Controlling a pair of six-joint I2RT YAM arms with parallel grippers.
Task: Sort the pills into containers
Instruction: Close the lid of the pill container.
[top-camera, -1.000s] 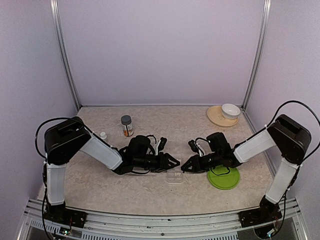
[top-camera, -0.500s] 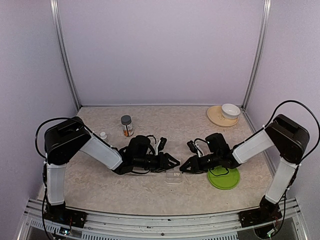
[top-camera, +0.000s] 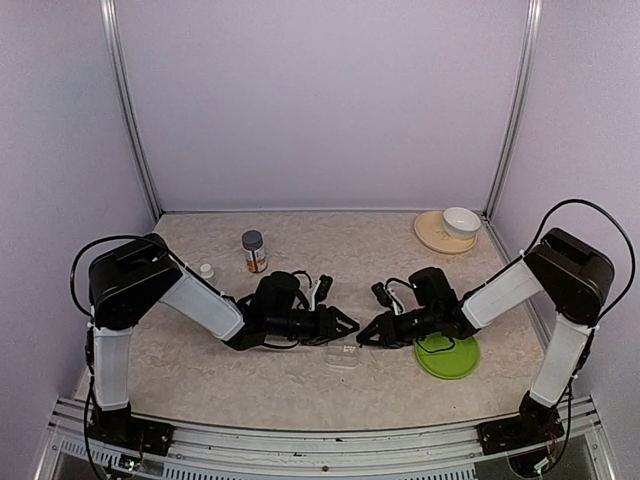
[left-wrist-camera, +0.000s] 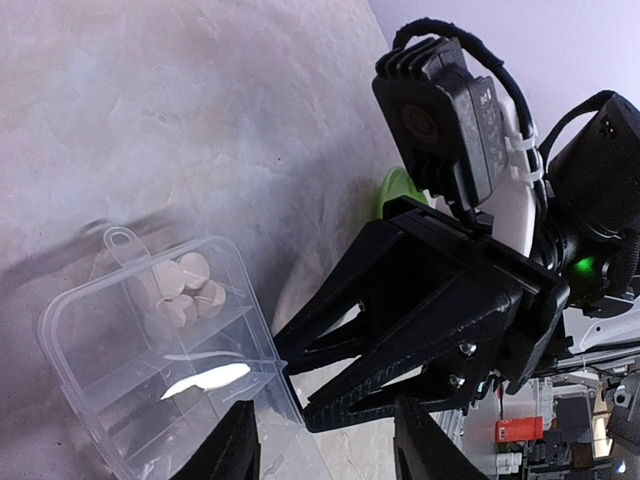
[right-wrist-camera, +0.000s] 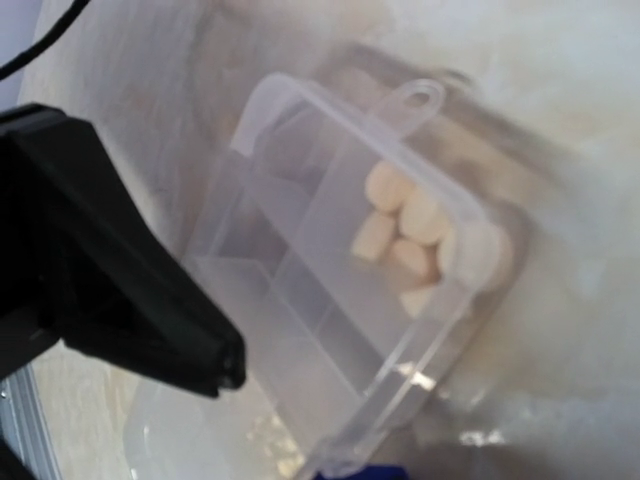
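The clear pill box (top-camera: 343, 357) lies on the table between my two grippers. In the left wrist view the box (left-wrist-camera: 170, 360) holds several beige pills (left-wrist-camera: 182, 290) in one end compartment; the other compartments look empty. My left gripper (left-wrist-camera: 330, 450) is open and empty, just short of the box (top-camera: 349, 322). My right gripper (left-wrist-camera: 296, 384) has its jaws apart, with the tips at the box's edge (top-camera: 367, 336). In the right wrist view the box (right-wrist-camera: 330, 330) and the pills (right-wrist-camera: 420, 235) are blurred, and one of my own fingers fills much of the left side.
A green plate (top-camera: 447, 357) lies right of the box, under the right arm. A white bowl (top-camera: 461, 221) sits on a tan plate (top-camera: 432, 233) at the back right. A pill bottle (top-camera: 254, 252) and a small white cap (top-camera: 206, 270) stand at the back left.
My right gripper has crept left up to the box, and the box has shifted slightly left. The left arm has barely moved.
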